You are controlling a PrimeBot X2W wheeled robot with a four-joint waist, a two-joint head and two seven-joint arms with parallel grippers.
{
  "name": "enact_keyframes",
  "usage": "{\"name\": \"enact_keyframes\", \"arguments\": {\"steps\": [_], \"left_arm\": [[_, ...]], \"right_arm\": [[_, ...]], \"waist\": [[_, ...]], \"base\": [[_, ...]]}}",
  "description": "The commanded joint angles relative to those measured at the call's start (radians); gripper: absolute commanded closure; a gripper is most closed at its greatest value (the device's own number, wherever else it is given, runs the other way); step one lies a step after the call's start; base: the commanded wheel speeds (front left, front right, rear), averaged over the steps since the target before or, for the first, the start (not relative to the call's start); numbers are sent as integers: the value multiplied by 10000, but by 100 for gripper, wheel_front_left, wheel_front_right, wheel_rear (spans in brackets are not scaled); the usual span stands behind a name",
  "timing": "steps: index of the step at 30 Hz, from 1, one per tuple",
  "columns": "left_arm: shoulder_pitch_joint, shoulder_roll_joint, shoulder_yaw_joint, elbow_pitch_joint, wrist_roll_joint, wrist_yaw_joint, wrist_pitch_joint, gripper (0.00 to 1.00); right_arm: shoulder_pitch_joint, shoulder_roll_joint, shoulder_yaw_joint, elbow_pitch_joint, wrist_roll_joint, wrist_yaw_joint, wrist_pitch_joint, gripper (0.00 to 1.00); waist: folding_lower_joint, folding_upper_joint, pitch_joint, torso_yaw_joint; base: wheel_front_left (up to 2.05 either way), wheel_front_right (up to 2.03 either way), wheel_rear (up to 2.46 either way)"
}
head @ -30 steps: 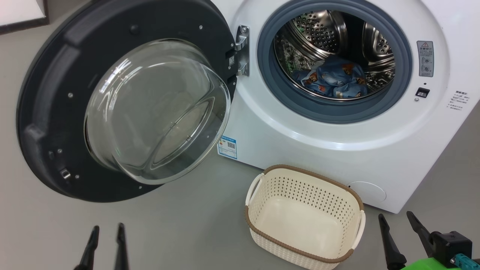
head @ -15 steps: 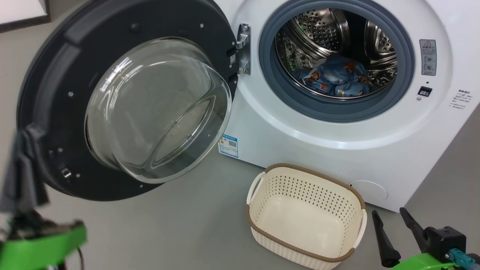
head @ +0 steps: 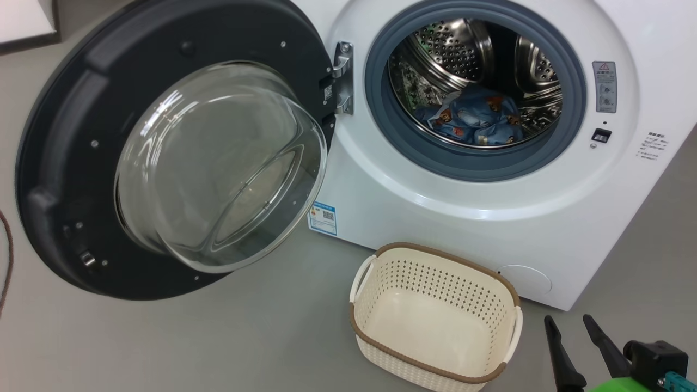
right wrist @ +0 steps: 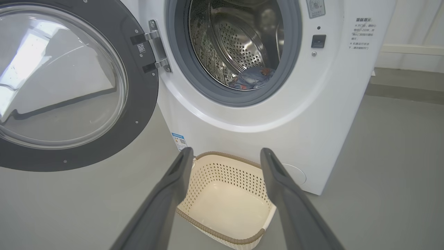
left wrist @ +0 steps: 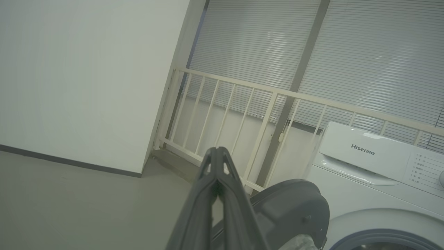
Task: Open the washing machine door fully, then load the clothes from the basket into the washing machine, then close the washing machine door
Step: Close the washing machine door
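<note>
Lying in the washing machine (head: 463, 218), the clothes (head: 472, 121) sit partly hidden behind its seal (head: 377, 103) (print hard to read). Its door (head: 65, 136) hangs open, top cropped. Left hand (left wrist: 218, 150) is clenched empty; right hand (right wrist: 226, 150) is released.

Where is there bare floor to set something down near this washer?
Bare grey floor lies before the washing machine door, left of the basket; the basket is empty too. Tight: between basket and washing machine, and beside the right gripper.

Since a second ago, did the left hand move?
Yes. The left hand went up: from below the washing machine door to near its top edge.
</note>
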Motion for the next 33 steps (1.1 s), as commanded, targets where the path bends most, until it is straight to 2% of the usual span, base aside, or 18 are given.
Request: {"name": "enact_keyframes", "arguments": {"steps": [1, 2, 3, 8, 14, 25, 33], "left_arm": [[-572, 536, 366, 360, -212, -100, 215, 100], [-942, 615, 609, 1345, -653, -187, 424, 100], [-942, 615, 609, 1345, -653, -187, 424, 100], [-1519, 911, 1274, 3404, -1671, -360, 997, 100], [-1943, 1240, 1819, 5083, -2544, -488, 1688, 100], [-2228, 1736, 2484, 6581, -3303, -451, 2101, 100], [-2099, 1887, 3102, 7254, -3915, -341, 2238, 100]], "right_arm": [[-121, -138, 173, -262, 98, 44, -108, 0], [11, -121, 144, -298, 128, 44, -91, 0], [11, -121, 144, -298, 128, 44, -91, 0], [121, -100, 173, -418, 146, 44, 34, 0], [94, -91, 203, -496, 149, 44, 162, 0], [82, -87, 142, -604, 173, 44, 393, 0], [176, -140, 34, -781, 136, 44, 602, 0]], "waist": [[0, 0, -102, -88], [0, 0, -114, -212], [0, 0, -114, -212], [0, 0, -73, -588], [0, 0, -16, -949], [0, 0, 214, -1601], [0, 0, 399, -1950]], "base": [[0, 0, 0], [0, 0, 0], [0, 0, 0], [0, 0, 0], [0, 0, 0], [0, 0, 0], [0, 0, 0]]}}
